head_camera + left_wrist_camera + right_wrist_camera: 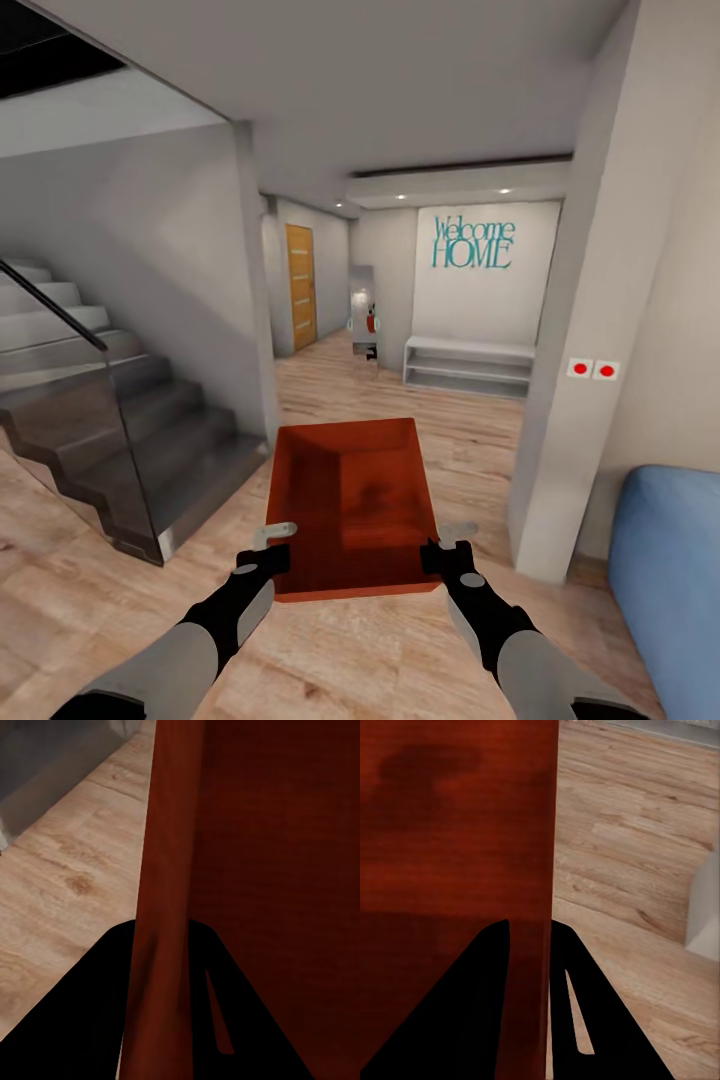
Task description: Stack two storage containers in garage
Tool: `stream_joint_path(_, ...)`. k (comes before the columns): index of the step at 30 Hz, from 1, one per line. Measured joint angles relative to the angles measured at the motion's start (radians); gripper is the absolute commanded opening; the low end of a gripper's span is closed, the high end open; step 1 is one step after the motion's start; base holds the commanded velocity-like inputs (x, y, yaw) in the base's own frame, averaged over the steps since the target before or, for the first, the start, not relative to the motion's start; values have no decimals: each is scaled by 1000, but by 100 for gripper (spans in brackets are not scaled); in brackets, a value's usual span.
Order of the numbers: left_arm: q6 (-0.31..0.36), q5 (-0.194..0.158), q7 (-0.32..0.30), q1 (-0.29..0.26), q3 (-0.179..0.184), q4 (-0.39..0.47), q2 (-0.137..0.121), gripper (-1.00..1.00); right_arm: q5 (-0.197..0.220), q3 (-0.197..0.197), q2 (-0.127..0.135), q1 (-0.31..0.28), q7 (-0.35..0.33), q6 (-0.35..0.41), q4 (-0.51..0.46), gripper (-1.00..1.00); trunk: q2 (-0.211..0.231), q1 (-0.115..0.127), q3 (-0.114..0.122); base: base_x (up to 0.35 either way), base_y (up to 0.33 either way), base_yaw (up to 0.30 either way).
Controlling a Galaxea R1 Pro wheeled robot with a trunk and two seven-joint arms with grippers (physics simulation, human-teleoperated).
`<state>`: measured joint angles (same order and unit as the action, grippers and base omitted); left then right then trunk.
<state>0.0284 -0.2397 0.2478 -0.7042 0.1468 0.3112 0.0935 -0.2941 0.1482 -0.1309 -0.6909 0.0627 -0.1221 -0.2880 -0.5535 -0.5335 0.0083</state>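
- Storage container: one orange-red open-top bin, held level at lower centre of the head view, above the light wood plank floor; its interior is bare.
- Left gripper: at the bin's near-left corner. In the left wrist view the two dark fingers stand on either side of the bin's left wall, narrow and clamped on it.
- Right gripper: at the bin's near-right corner. In the right wrist view the fingers straddle the right wall, likewise closed on it.
- Staircase: grey steps behind a glass balustrade, at the left of the frame.
- Blue sofa: one end visible at the lower right edge.
- White pillar: right of centre, carrying two red-dotted switches.
- Far wall: teal "Welcome HOME" lettering above a low white shelf; a wooden door stands to the left of it.
- Small objects in the distant hallway are too small to identify, possibly a figure.
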Motion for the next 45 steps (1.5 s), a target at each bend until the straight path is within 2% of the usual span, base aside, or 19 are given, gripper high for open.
stream_joint_path(45, 1, -1, 1, 0, -1, 0, 0, -100, 0, 0, 0, 0, 1, 1, 1, -100, 0, 0, 0, 322, 0, 0)
